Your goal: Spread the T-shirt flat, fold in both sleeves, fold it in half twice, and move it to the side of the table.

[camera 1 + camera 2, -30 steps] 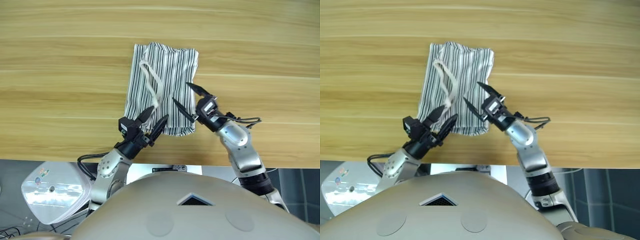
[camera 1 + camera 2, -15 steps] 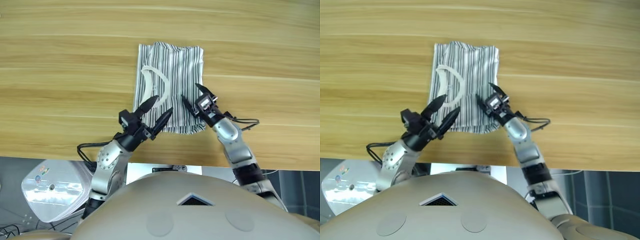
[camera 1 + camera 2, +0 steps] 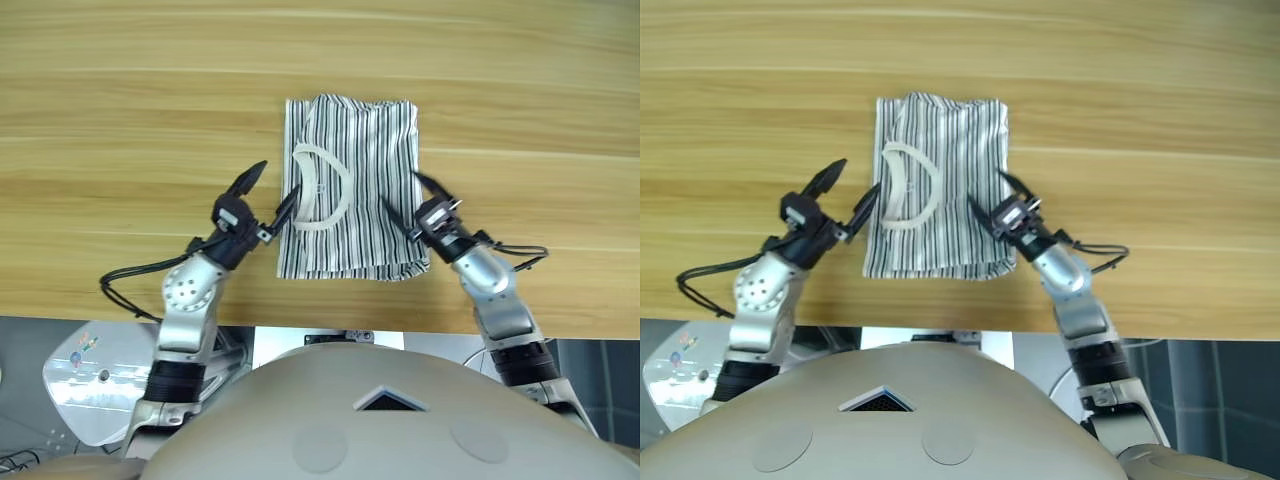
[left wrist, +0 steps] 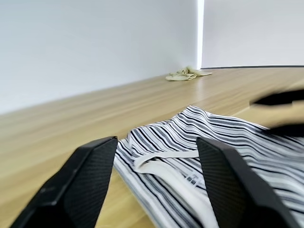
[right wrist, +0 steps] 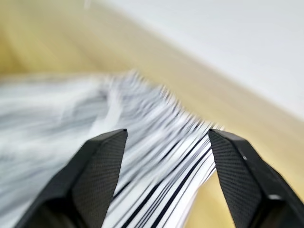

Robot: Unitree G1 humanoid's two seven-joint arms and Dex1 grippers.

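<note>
I see the folded striped T-shirt [image 3: 350, 190] lying flat on the worktop [image 3: 120, 120]. My left tool [image 3: 278, 178] is spread wide at its left edge, and my right tool [image 3: 402, 190], also spread, hovers over its right edge.

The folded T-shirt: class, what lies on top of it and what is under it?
Its white neckband lies curved on top of the striped T-shirt. Under it is the wooden table; the lower layers and the tabletop beneath are covered.
</note>
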